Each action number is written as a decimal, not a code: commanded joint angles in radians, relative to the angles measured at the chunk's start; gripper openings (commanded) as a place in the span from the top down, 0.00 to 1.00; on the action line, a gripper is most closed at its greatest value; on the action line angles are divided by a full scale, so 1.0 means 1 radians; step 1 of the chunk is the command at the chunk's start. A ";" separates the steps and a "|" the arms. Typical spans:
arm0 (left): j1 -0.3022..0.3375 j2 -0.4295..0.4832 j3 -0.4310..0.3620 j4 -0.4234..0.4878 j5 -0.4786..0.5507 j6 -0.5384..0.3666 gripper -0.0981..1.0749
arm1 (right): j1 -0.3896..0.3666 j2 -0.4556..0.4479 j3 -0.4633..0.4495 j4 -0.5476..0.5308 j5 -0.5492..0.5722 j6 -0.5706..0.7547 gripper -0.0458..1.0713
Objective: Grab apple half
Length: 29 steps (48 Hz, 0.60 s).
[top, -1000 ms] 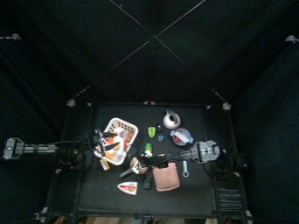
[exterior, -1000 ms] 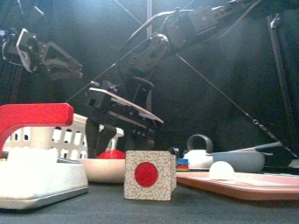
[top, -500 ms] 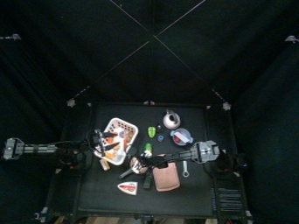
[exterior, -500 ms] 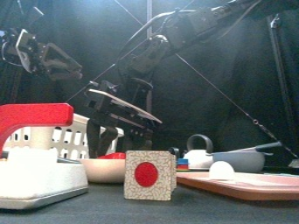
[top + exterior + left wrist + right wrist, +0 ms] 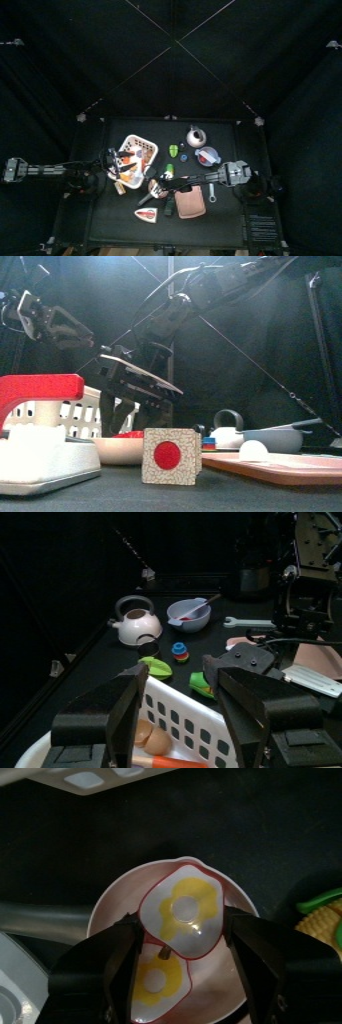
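The apple half (image 5: 254,450), a small pale round piece, lies on the pinkish-brown board (image 5: 301,467) at the front right. My right gripper (image 5: 185,928) reaches across the table and hangs open right above a pink bowl (image 5: 120,893) holding fried-egg pieces (image 5: 185,908); one piece is between its fingers. In the front view the right gripper (image 5: 127,414) stands left of and behind the board, apart from the apple half. My left gripper (image 5: 187,697) rests open over the white basket (image 5: 201,727).
A red-and-white wedge (image 5: 144,213) lies at the front left. A card box with a red disc (image 5: 170,454) stands before the bowl. A kettle (image 5: 134,622), a grey bowl with a spoon (image 5: 193,612) and a wrench (image 5: 257,620) sit at the back.
My right gripper has stayed close to the pink bowl, its jaws drawing in slightly. The left arm has stayed still.
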 commanded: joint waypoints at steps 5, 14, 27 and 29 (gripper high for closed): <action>0.002 0.002 -0.014 0.005 -0.008 0.002 0.19 | 0.023 -0.077 -0.005 -0.035 0.017 0.005 0.23; -0.002 0.002 -0.012 0.003 -0.008 -0.002 0.19 | 0.031 -0.078 0.003 -0.046 0.017 0.008 0.23; -0.002 0.002 -0.011 0.005 -0.008 -0.002 0.19 | 0.032 -0.078 0.005 -0.052 0.014 0.008 0.23; -0.002 0.002 -0.011 0.005 -0.008 -0.002 0.19 | 0.035 -0.080 0.005 -0.052 0.014 0.006 0.23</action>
